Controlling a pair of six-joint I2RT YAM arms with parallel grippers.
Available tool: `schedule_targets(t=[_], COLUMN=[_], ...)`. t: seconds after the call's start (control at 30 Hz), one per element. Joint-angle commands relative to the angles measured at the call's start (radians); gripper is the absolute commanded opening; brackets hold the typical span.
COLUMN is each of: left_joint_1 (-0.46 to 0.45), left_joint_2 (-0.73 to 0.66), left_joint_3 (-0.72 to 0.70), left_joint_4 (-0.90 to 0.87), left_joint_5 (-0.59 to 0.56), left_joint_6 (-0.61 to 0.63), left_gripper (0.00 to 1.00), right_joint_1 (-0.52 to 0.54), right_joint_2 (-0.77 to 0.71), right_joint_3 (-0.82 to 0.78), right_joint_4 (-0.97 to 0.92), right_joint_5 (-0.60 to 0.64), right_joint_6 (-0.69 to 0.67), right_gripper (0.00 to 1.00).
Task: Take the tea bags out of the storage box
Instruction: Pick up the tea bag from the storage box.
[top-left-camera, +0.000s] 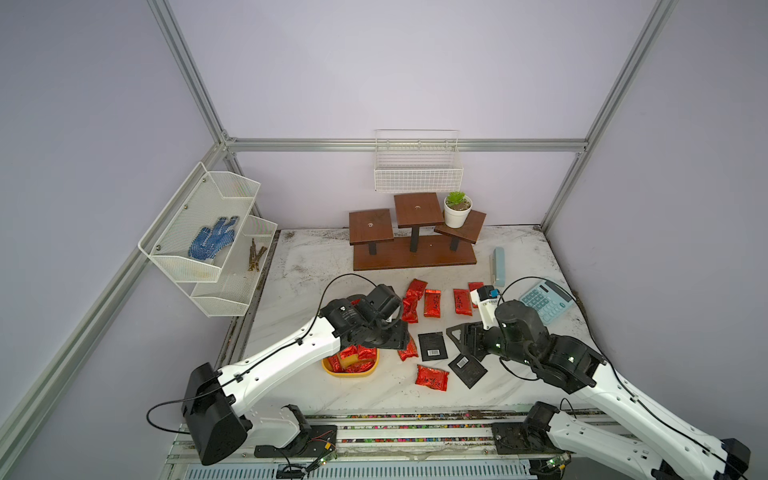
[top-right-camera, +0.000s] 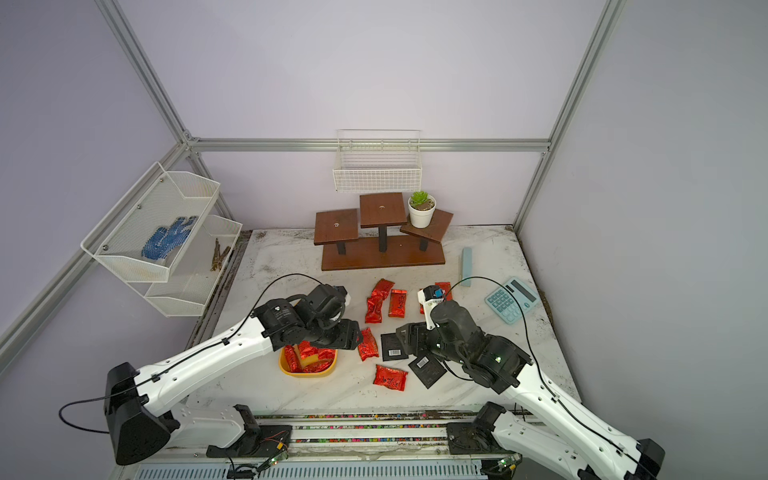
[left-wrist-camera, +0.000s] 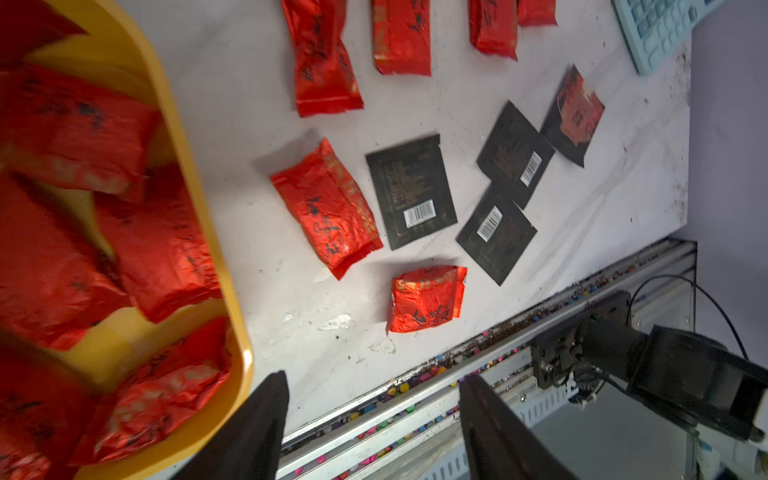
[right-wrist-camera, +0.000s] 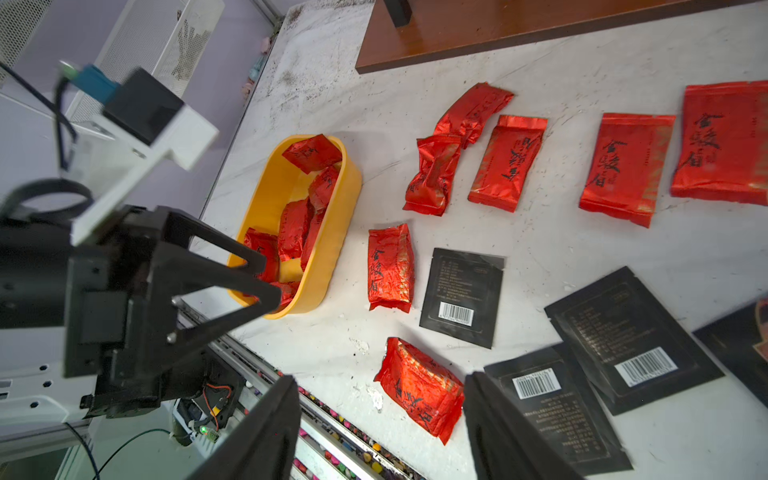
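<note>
Both arms reach inward, left gripper (left-wrist-camera: 370, 380) and right gripper (right-wrist-camera: 378, 379) with jaws spread apart

Robotics lab test cell, aluminium extrusion frame (top-left-camera: 399, 145) around lilac wall panels (top-left-camera: 374, 62), two white-and-black arms (top-left-camera: 282, 353) mounted on a rail (top-left-camera: 415, 436) at 6 o'clock, stained white counter (top-left-camera: 316, 257), mesh shelf (top-left-camera: 208, 232) at 9 o'clock, wire basket (top-left-camera: 417, 174) at 12 o'clock, wooden riser (top-left-camera: 413, 253), calculator (top-left-camera: 546, 301) at 3 o'clock

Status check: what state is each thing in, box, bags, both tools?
Box: upright, partly full.
Boxed bags: piled loosely inside.
Loose red bags: flat on table.
Black bags: flat on table, some overlapping.
Left tool: open, empty, by the box.
Right tool: open, empty, above table.
Pot: upright on stand.
</note>
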Motion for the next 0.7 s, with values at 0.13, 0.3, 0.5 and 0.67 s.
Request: schedule_targets(t=[0.13, 0.3, 0.5, 0.67], left_joint_1=[0.186, 0.241, 0.241, 0.241], left_joint_2=[-0.064, -0.032, -0.094, -0.151], left_joint_3=[-0.022, -0.038, -0.166, -0.283], left_joint_4=[-0.183, -0.254, -0.240, -0.188], left_joint_5=[-0.142, -0.183, -0.173, -0.184], left_joint_6=[0.122, 0.119, -0.010, -0.084], left_gripper=[0.70, 0.69, 0.65, 0.61], right_joint_1=[0.073, 0.147, 0.156, 0.157], right_joint_2=[0.115, 0.208, 0.228, 0.222], right_joint_3=[0.051, 0.095, 0.091, 0.077], right_joint_4=[0.140, 0.165, 0.198, 0.207], right_joint_5=[-0.038, -0.017, -0.019, -0.031], right_joint_6=[0.035, 0.037, 0.037, 0.028], right_gripper=[0.68, 0.62, 0.62, 0.62])
